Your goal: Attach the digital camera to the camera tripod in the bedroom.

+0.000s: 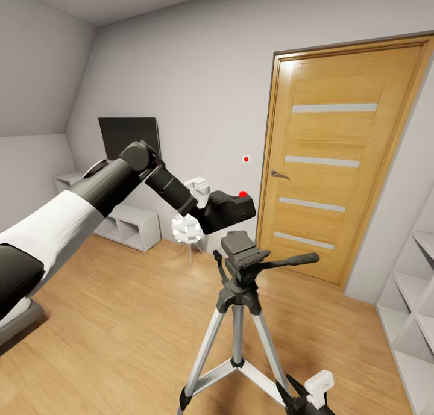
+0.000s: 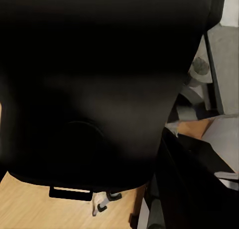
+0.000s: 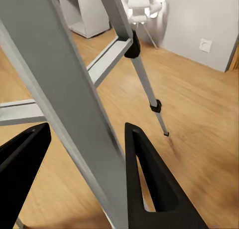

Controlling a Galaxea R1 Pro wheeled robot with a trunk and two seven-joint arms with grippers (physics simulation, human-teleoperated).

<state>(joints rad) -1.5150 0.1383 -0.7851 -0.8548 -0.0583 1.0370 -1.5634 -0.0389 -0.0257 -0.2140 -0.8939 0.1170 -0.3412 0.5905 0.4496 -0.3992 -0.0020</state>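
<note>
My left gripper (image 1: pixel 205 215) is shut on the digital camera (image 1: pixel 229 209), a chunky black body with a red dot on top. It holds the camera in the air just above and slightly behind the black pan head of the camera tripod (image 1: pixel 241 251). In the left wrist view the camera's dark body (image 2: pixel 99 89) is very close. The tripod stands on the wood floor with silver legs, its long handle pointing right. My right gripper (image 1: pixel 303 397) is low beside the tripod's right leg. It is open, and a grey leg (image 3: pixel 64 104) runs between its black fingers (image 3: pixel 149 189).
An oak door (image 1: pixel 337 162) with pale stripes is shut behind the tripod. White cube shelving (image 1: pixel 416 294) lines the right wall. A low white shelf (image 1: pixel 129 225), a dark screen (image 1: pixel 129 135) and a white lamp (image 1: pixel 185 228) stand at the far wall. A bed edge (image 1: pixel 18 318) is at the left.
</note>
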